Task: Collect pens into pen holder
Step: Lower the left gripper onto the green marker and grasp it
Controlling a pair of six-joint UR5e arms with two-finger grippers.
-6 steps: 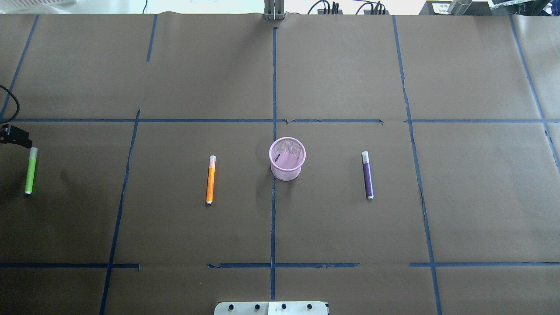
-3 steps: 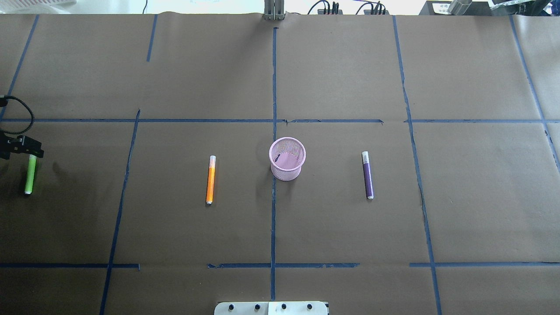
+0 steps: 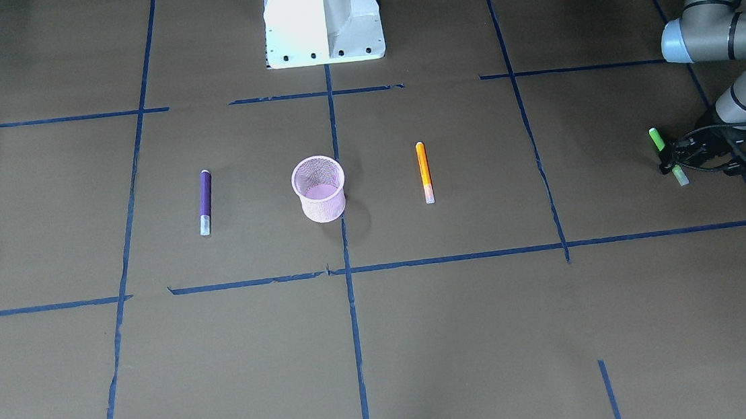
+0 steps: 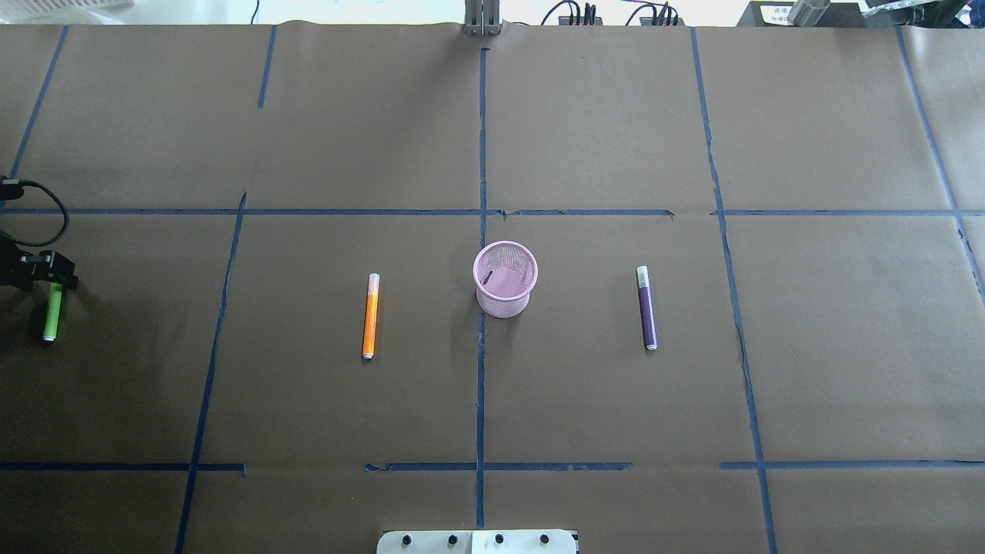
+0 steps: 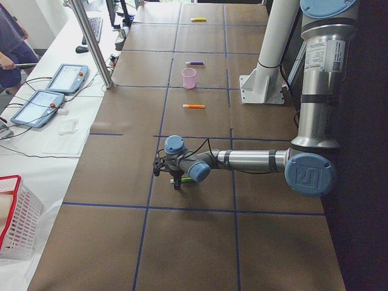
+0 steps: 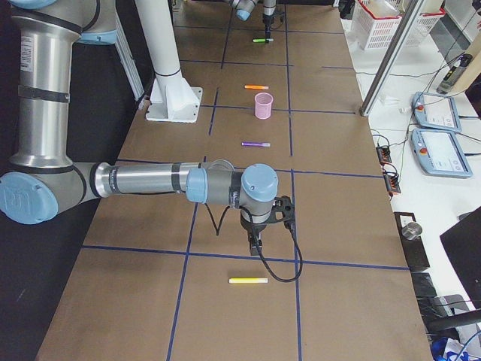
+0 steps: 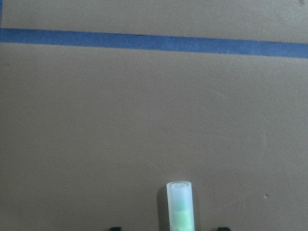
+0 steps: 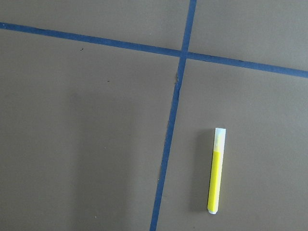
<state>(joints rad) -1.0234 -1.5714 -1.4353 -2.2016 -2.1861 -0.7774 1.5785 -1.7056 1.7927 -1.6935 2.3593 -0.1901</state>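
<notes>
The green pen [image 4: 51, 314] lies at the table's far left. My left gripper [image 4: 52, 282] is open and low over its capped end, one finger on each side; the left wrist view shows the pale cap [image 7: 180, 199] between the fingertips. It also shows in the front view [image 3: 669, 160]. The pink mesh pen holder [image 4: 505, 298] stands upright at the centre. The orange pen [image 4: 371, 319] lies to its left and the purple pen [image 4: 647, 312] to its right. The yellow pen [image 8: 216, 175] lies below my right gripper [image 6: 255, 242]; I cannot tell whether that gripper is open or shut.
Blue tape lines [image 4: 481, 369] cross the brown paper-covered table. The robot base [image 3: 322, 18] stands at the near middle edge. A side desk with tablets [image 5: 51, 91] and a white basket [image 5: 15, 218] runs along the far edge.
My left gripper has moved down over the green pen's capped end. The pens and cup have not moved.
</notes>
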